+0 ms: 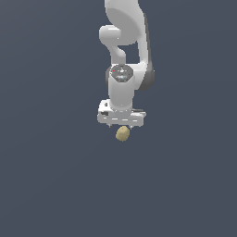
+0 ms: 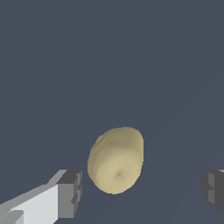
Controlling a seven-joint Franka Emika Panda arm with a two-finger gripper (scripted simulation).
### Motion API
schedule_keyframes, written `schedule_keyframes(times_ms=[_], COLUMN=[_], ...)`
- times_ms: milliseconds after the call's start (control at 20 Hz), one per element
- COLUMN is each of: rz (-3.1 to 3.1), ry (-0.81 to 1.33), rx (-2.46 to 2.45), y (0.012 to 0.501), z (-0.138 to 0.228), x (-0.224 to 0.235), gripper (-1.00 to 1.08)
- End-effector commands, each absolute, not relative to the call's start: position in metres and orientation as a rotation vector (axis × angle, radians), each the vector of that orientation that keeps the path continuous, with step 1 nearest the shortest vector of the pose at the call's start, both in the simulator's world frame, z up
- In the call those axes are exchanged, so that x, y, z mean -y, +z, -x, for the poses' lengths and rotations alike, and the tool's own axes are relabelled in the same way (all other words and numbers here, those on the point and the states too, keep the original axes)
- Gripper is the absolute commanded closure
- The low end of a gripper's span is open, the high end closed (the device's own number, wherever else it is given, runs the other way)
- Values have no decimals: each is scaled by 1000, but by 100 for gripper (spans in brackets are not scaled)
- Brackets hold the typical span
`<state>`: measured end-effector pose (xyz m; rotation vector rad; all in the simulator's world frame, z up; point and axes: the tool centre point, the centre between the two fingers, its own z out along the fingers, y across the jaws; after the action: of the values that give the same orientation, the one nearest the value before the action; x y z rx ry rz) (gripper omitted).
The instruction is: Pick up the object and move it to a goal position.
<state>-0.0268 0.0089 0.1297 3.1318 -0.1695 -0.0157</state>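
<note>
You are looking at a white Franka Panda arm [image 1: 124,69] that reaches straight down from the top of the exterior view over a plain, dark blue-grey surface [image 1: 46,185]. Its gripper [image 1: 121,126] ends in a wide white bar, and directly under the middle of that bar sits the object [image 1: 122,134], a small tan-yellow, egg-shaped lump with a slightly bumpy matte skin. The lump is much narrower than the bar and appears just below it; from this view you cannot tell whether anything touches it.

In the wrist view the object [image 2: 116,160] fills the middle, tilted a little, with a small dimple on its face. A grey-tipped finger [image 2: 69,194] stands just beside one side of it with a thin gap showing, and the other fingertip [image 2: 213,189] is well apart on the opposite side. The fingers are spread wide and grip nothing; the lump lies between them.
</note>
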Motion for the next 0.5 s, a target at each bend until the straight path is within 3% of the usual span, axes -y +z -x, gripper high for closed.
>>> schedule_keyframes(times_ms=[0, 450], rz=[-3133, -3134], ry=[-7, -2], rx=[193, 207], y=[124, 119], z=[31, 35], x=[-17, -24], gripper=[-92, -92])
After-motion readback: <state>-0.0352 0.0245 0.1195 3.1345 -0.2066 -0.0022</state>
